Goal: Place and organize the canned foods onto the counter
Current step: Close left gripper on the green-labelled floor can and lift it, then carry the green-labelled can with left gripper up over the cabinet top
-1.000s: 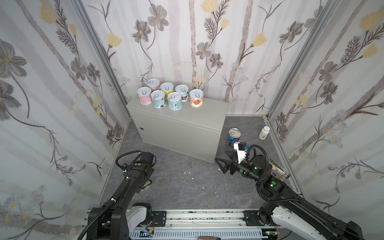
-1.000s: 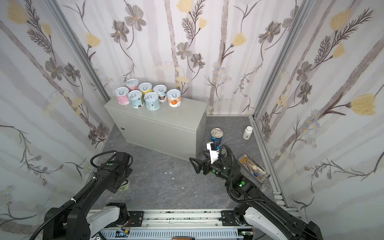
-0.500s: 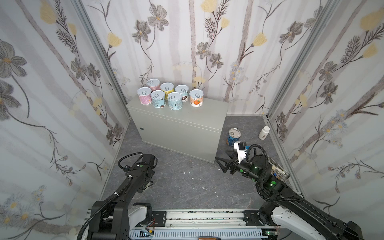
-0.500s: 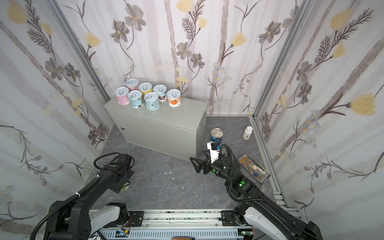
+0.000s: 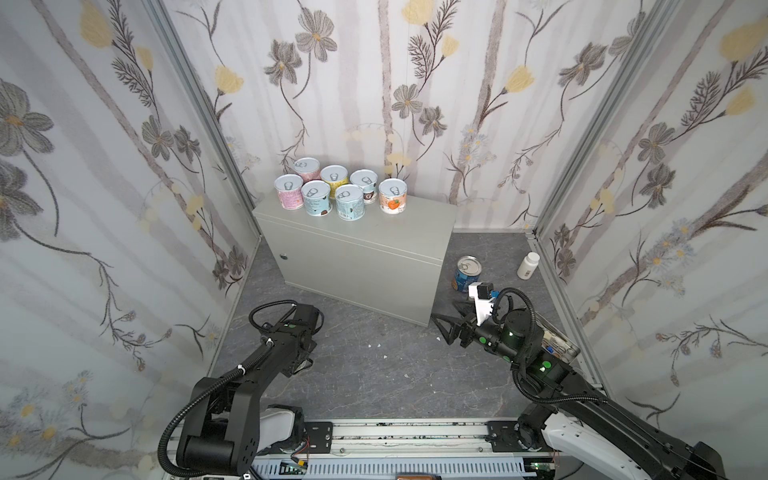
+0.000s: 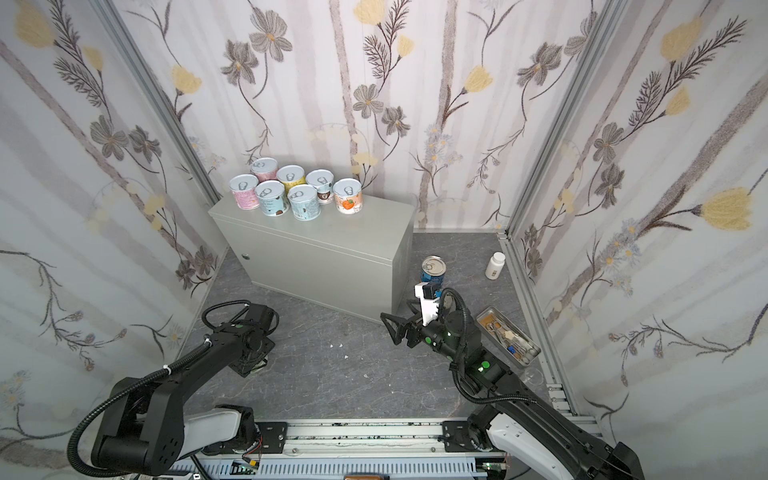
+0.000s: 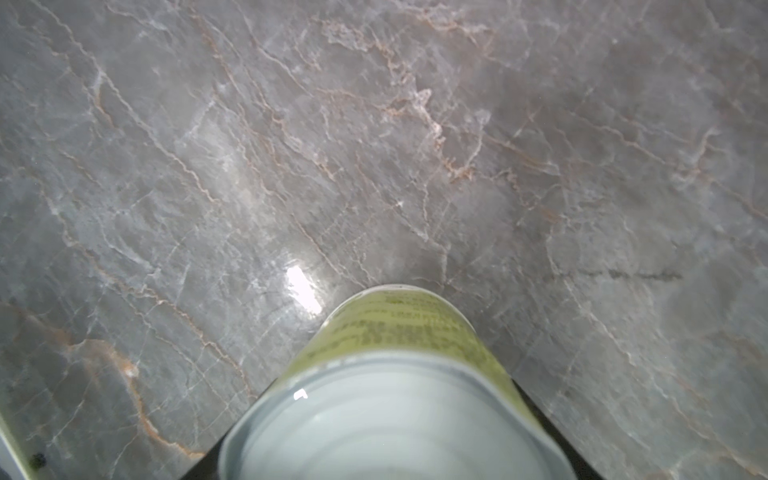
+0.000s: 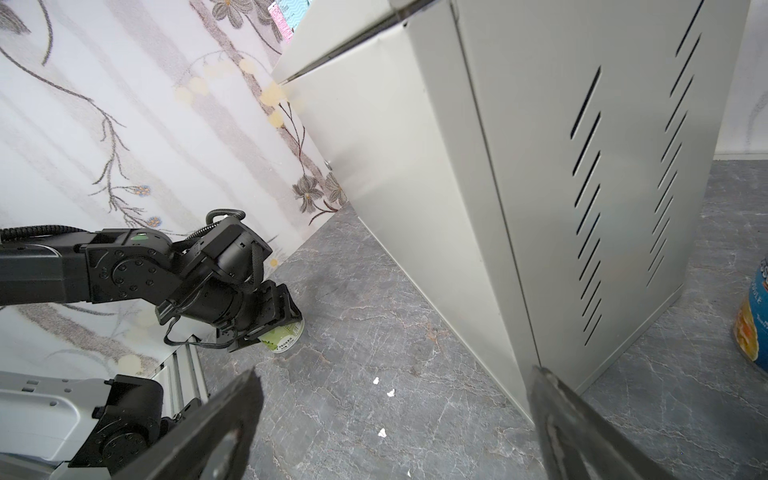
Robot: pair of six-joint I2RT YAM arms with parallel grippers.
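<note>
Clamping a green-labelled can (image 7: 399, 328) low over the marbled floor (image 5: 374, 374), the left gripper (image 8: 277, 330) has its jaws drawn in against the can's two sides. The left wrist view shows the silver lid close to the lens with a dark jaw flush on either side, and the right wrist view shows the can tilted in that grip near the left wall (image 5: 104, 249). Whether its far end rests on the floor or hangs just clear cannot be told. Compared with a second ago, the left arm's wrist has crept a little away from that wall toward the middle of the floor in both top views, where the can is nearly hidden under it. The right gripper (image 5: 445, 312) has not moved: it hovers with jaws spread wide and nothing between them, just in front of the near right corner of the counter (image 5: 361, 266). On the counter's top, seven short cans (image 5: 334, 183) stand upright in a tight cluster at the back left end, in the same places as before: two pink, one yellow, two light blue, one with a brown mark, one with an orange mark. A taller blue can (image 5: 466, 274) stands on the floor just beside the counter's right side, unchanged. A white bottle (image 5: 528, 266) stands farther right near the wall, and a flat tin (image 6: 507, 340) of small items lies beside the right arm.
</note>
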